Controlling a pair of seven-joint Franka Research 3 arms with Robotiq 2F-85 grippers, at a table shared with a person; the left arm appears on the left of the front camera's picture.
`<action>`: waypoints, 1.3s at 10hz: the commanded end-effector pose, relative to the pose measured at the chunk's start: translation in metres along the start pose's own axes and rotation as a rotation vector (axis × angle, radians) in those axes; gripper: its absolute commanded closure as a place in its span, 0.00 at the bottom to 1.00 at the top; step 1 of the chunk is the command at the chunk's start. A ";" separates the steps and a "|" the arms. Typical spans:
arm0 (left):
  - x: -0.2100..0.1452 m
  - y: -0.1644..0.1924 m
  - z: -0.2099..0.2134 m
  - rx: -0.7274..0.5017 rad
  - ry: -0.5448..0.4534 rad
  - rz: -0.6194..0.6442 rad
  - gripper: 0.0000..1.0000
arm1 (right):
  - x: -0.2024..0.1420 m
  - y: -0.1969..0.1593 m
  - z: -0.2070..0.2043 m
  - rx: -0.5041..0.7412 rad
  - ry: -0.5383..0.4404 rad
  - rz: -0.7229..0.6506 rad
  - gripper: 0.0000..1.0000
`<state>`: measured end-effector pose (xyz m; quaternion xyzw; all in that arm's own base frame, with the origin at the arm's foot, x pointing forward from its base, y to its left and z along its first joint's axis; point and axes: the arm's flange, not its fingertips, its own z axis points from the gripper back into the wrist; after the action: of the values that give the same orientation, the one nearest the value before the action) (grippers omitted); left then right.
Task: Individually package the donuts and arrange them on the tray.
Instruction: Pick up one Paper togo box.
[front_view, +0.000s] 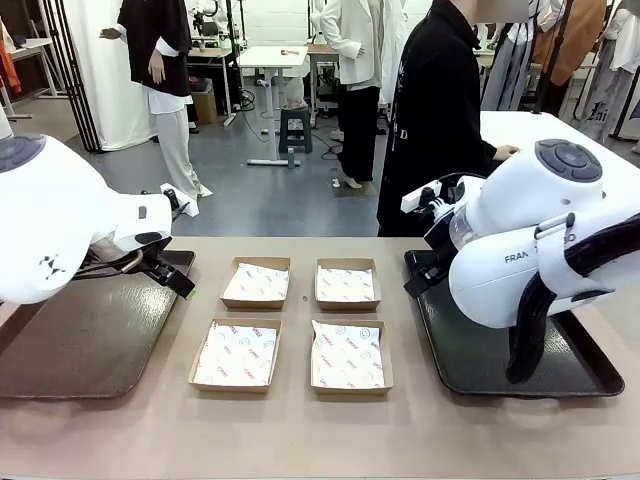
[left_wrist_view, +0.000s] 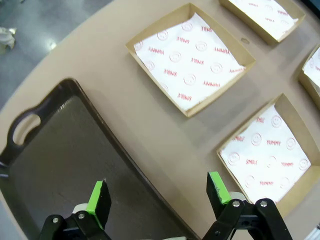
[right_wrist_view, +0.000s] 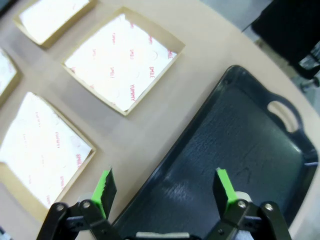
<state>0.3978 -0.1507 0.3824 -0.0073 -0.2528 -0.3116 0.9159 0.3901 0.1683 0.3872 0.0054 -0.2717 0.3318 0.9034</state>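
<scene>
The donuts are out of view. Two dark trays lie on the tan table, one at the left (front_view: 80, 345) and one at the right (front_view: 480, 365), both bare. My left gripper (front_view: 172, 274) hovers over the left tray's inner edge; in the left wrist view it (left_wrist_view: 158, 190) stands open above the tray (left_wrist_view: 60, 165) with nothing between its green pads. My right gripper (front_view: 424, 276) hangs over the right tray's inner edge. In the right wrist view it (right_wrist_view: 164, 184) is open and holds nothing above the tray (right_wrist_view: 225, 150).
Several shallow paper-lined cardboard boxes sit between the trays: two at the back (front_view: 255, 282) (front_view: 346, 284) and two at the front (front_view: 236, 354) (front_view: 347, 356). A person in black (front_view: 435, 110) stands at the far side, one hand (front_view: 503, 152) on a white table.
</scene>
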 end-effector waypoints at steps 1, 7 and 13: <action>-0.049 -0.015 0.060 -0.073 0.036 -0.070 0.00 | -0.048 0.025 0.066 0.025 0.060 0.081 0.00; -0.121 -0.033 0.113 -0.076 0.083 -0.097 0.00 | -0.142 0.023 0.141 -0.018 0.166 0.098 0.00; -0.020 -0.002 0.138 -0.331 0.105 -0.018 0.00 | -0.045 -0.012 0.176 0.277 0.113 -0.091 0.00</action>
<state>0.3160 -0.1256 0.4835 -0.0578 -0.1522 -0.3677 0.9156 0.2816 0.1173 0.5101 0.0182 -0.1602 0.3600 0.9189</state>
